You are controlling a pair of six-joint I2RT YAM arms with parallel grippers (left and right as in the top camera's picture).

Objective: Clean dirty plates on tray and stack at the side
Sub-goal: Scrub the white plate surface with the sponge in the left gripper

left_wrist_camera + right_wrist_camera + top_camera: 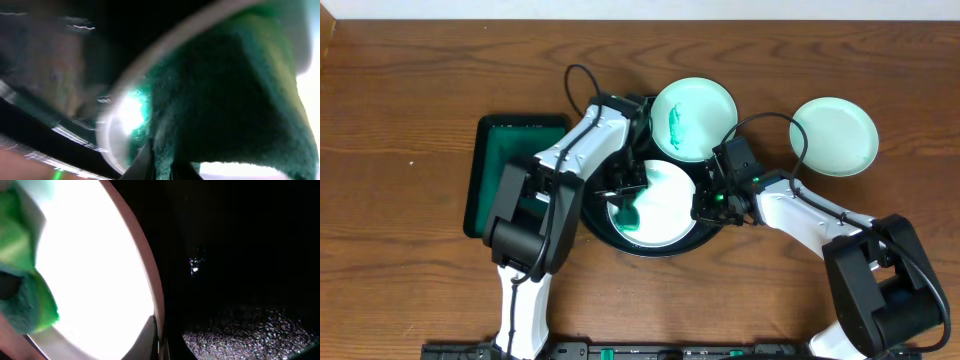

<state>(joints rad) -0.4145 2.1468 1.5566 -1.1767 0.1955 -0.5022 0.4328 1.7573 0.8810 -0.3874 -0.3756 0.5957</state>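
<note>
On a brown wooden table, the left arm is arching up from the near edge, passing over a dark green rectangular tray, then bending down into the large round glossy black tray. The left gripper is pointing down and clamping a green scouring sponge, which is pressing on the left side of a small round white plate lying inside the black tray.

The right arm is lying low across the table from the near right corner, with its elbow bent. The right gripper is sitting at the right rim of that same plate. Whether its fingers are pinching the rim or closed just beside it cannot be told.

A second pale-aqua plate with a green smear is resting at the far edge of the black tray. A third, clean pale-aqua plate is lying on the table, well apart to the right.

The left wrist view is badly blurred, showing only green sponge fibre and a curved plate edge. The right wrist view is glaring white over the plate face, hiding any smears, and the black tray beside it is showing almost nothing but darkness.
</note>
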